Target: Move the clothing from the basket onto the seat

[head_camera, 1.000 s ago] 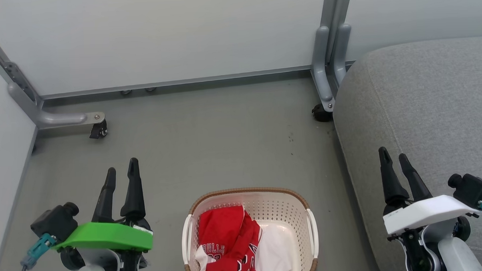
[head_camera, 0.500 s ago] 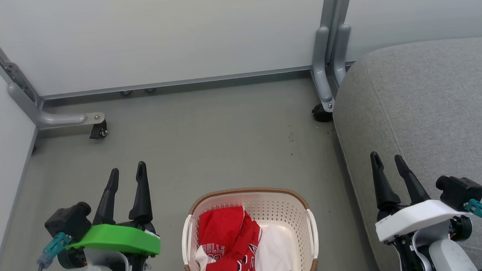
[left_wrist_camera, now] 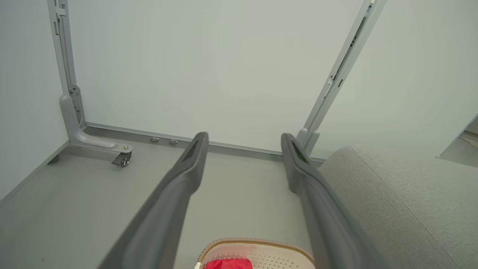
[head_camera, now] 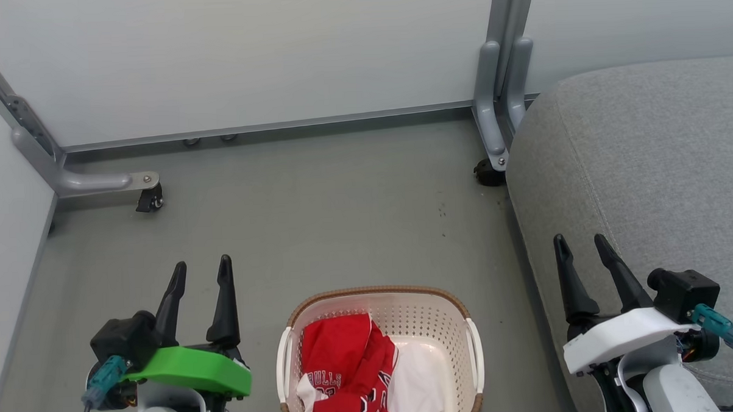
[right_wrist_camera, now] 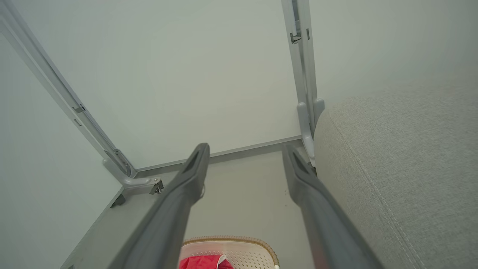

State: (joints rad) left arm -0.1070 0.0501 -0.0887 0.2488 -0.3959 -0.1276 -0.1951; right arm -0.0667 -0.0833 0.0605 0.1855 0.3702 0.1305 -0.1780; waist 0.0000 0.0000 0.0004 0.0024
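- Ahead of both sets of fingertips: pale partition panels (head_camera: 245, 51) on grey metal posts; grey floor (head_camera: 311, 202) runs from them back under the arms
- seat (head_camera: 645, 159): large grey woven cushion with a stitched seam; its rounded edge is just to the right of the right gripper (head_camera: 578, 239); well apart from the left gripper (head_camera: 202, 262)
- basket (head_camera: 378, 288): on the floor between the two grippers, level with the wrists and behind the fingertips; cream perforated wall, brown rim, white handle on each side; neither pair of jaws touches it
- clothing (head_camera: 347, 359): red garment bunched inside the basket, on the half nearer the left jaws; white "BULLS" lettering shows; white fabric lies beside it, on the half nearer the right jaws
- left gripper: green cover; jaws spread wide, nothing between them; fingers point forward over the floor, left of the basket
- right gripper: white cover; jaws spread wide, nothing held; fingers point forward along the seat's edge
- caster (head_camera: 150, 201): small black wheel on a grey bracket foot; well ahead of the left fingertips, slightly to their left
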